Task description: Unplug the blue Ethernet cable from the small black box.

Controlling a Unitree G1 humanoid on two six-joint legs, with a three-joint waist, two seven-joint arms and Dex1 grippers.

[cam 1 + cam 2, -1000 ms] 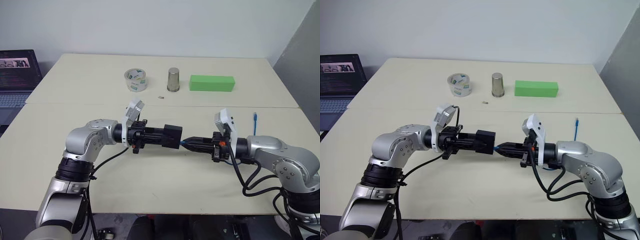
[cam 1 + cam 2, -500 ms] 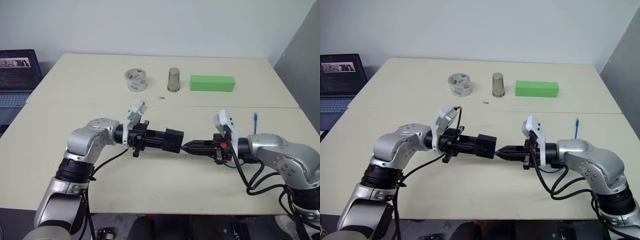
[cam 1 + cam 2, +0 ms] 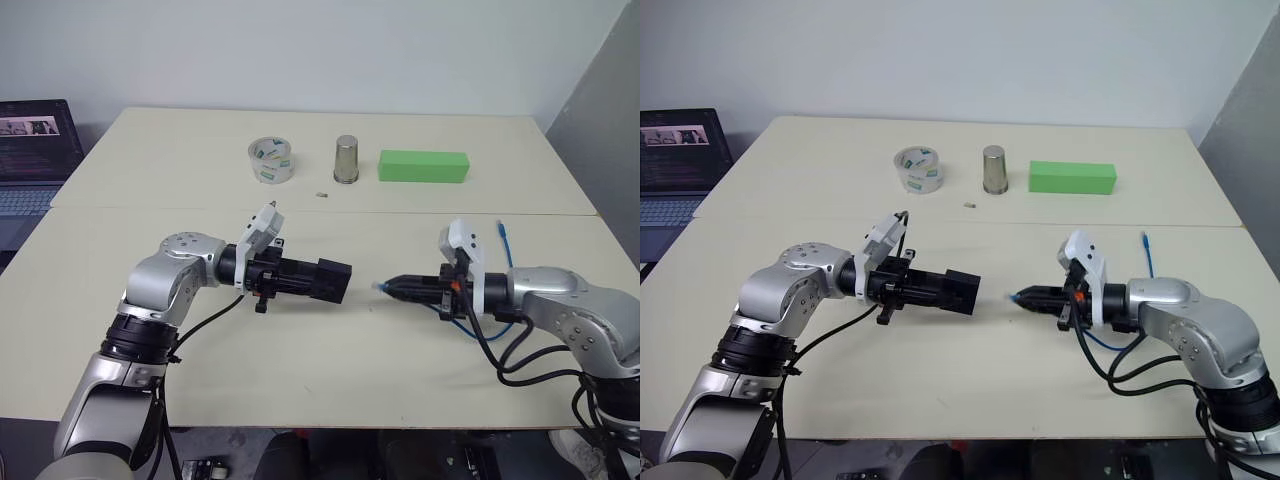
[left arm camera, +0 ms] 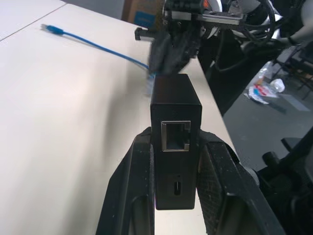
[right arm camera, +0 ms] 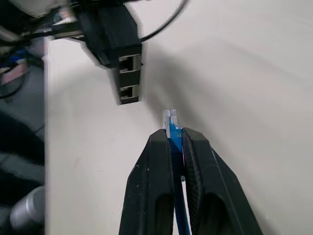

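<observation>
Close to me, above the near part of the table (image 3: 330, 380), the left gripper (image 3: 312, 282) is clamped on the small black box (image 3: 333, 281), one finger on each side, and holds it in the air. The right gripper (image 3: 385, 288) is closed narrowly on the plug end of the blue Ethernet cable (image 5: 171, 128); the clear tip comes out between the fingers. The plug and the box are apart, with a gap between them. The cable's other end (image 3: 501, 229) lies farther away on the table.
</observation>
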